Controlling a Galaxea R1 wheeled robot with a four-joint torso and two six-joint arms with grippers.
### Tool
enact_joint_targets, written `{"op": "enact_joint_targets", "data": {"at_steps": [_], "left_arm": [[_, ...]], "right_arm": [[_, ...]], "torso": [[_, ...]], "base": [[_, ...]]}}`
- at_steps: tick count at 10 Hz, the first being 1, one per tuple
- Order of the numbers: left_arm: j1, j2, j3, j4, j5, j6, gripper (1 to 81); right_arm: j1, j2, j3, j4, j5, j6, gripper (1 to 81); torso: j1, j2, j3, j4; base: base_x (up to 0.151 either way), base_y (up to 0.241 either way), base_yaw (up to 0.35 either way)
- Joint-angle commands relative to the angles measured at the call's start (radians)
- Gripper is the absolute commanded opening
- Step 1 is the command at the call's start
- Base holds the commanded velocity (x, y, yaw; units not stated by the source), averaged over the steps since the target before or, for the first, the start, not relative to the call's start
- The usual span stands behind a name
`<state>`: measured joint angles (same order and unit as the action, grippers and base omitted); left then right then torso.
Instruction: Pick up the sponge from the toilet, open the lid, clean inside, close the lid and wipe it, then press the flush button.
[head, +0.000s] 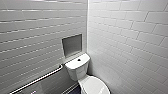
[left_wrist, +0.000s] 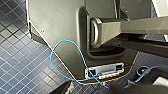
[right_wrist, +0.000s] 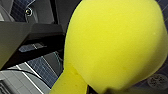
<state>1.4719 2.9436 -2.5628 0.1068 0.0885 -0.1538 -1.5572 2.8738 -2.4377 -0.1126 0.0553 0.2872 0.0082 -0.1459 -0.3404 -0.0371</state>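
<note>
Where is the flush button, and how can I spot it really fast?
Find the white toilet in the corner of the tiled walls, then look at the flat top of its tank. The flush button is the small dark round dot in its middle, the only dark mark on that white top.
</note>
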Motion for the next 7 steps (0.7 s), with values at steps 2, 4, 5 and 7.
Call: {"op": "enact_joint_targets", "data": {"at_steps": [2,4,5,7], "left_arm": [[-0.024,-0.009,0.007,-0.013,0.066,0.003,81.1],[-0.023,-0.009,0.007,-0.013,0.065,0.003,81.1],[-0.023,-0.009,0.007,-0.013,0.065,0.003,81.1],[-0.021,-0.010,0.007,-0.013,0.065,0.002,81.1]], "right_arm": [[0.013,-0.011,0.011,0.005,-0.061,-0.003,1.0],[0.013,-0.011,0.011,0.007,-0.061,-0.003,1.0],[0.013,-0.011,0.010,0.007,-0.061,-0.003,1.0],[0.013,-0.011,0.010,0.007,-0.061,-0.003,1.0]], "torso": [[-0.001,0.000,0.000,0.000],[-0.001,0.000,0.000,0.000],[-0.002,0.000,0.000,0.000],[-0.001,0.000,0.000,0.000]], "base": [[0.074,0.000,0.000],[0.083,0.000,0.000],[0.088,0.000,0.000],[0.089,0.000,0.000]]}}
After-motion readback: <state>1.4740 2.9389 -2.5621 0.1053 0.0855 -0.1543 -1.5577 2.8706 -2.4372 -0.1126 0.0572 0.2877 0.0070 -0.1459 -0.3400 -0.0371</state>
